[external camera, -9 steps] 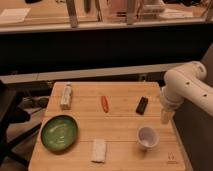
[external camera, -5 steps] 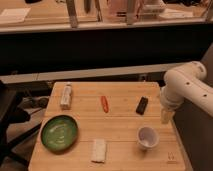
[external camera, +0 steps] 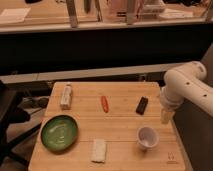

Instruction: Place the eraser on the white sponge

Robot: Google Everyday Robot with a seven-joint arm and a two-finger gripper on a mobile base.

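Camera view: small black rectangular eraser (external camera: 142,105) lies on the wooden bench (external camera: 125,125) toward the far right corner, touching nothing. Flat white rectangular sponge (external camera: 99,150) sits at the near edge, about mid-width (round green plate (external camera: 59,132) to its left). Pale pincer (external camera: 166,116) hangs at the right edge, near the eraser; its state, cannot tell.

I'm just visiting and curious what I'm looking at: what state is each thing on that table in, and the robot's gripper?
Eraser: lying flat on the table, untouched.
White sponge: flat near the front edge, nothing on it.
Cup: upright, looks empty.
Green bowl: upright, empty.
Orange stick: lying flat.
Whitish packet: lying flat, back left.
Gripper: pointing down at the table's right edge, apart from the eraser.
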